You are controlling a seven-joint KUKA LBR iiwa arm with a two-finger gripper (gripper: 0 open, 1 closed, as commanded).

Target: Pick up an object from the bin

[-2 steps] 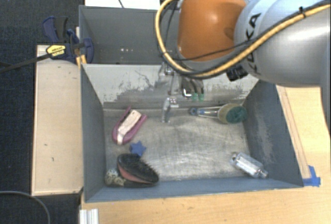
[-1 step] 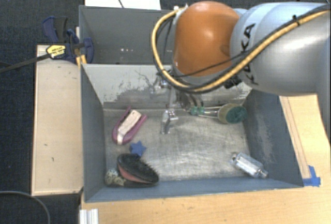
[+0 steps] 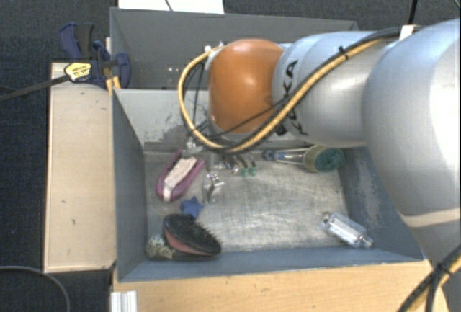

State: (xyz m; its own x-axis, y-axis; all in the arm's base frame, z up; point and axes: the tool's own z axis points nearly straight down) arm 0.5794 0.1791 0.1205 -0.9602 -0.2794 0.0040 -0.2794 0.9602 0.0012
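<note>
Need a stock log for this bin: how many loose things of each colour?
Pink: 1, pink-and-white oblong plastic piece
Black: 1, black oval brush
Blue: 1, small blue scrap
Silver: 1, silver metal cylinder
Teal: 1, clear tube with teal cap
Mottled: 1, small mottled lump
Total: 6 visible

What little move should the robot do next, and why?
Probably slide slightly toward the view's left side of the bin. The gripper hangs just beside the pink oblong thing, not over it. Centring above that thing looks like the easiest pick from here.
</note>
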